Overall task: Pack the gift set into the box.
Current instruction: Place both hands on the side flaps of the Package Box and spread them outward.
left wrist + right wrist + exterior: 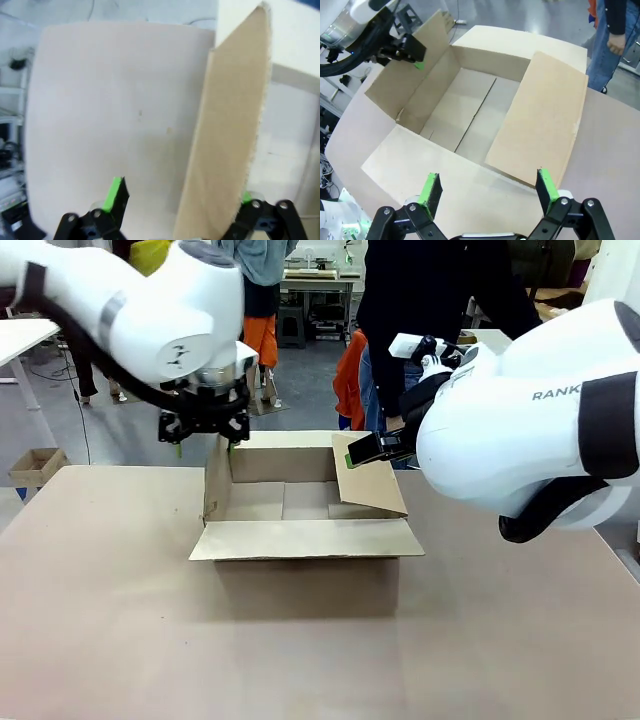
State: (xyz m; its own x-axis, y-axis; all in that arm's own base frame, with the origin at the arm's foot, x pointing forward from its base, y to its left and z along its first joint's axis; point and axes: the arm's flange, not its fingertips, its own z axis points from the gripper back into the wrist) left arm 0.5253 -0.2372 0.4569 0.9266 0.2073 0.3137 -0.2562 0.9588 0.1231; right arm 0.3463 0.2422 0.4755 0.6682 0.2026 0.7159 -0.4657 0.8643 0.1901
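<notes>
- Pale brown table (100, 590) spans the front view, with a workshop floor and furniture beyond its far edge, and a person (430, 300) in a dark top and jeans standing at the far side.
- The box (300, 585) sits in the middle of the table, open at the top.
- Its inside (465, 115) shows bare cardboard: the floor, with the seam where the bottom flaps meet, and the plain walls.
- The near flap (305, 538) is folded out flat toward the robot, and the far flap (290, 439) leans back toward the person.
- The left flap (215, 485) stands upright. The left gripper (204, 445) hangs at its top edge, jaws spread wide; in the left wrist view the flap (225, 140) rises between the two fingers, close against one of them and well clear of the other.
- The right flap (370, 480) tilts inward over the opening. The right gripper (365, 450) hovers at its upper edge; in the right wrist view its jaws are spread, with the flap (540, 120) lying just past the fingertips (432, 192).
- A small cardboard carton (35, 465) sits on the floor off the table's far left corner; its contents cannot be made out.
</notes>
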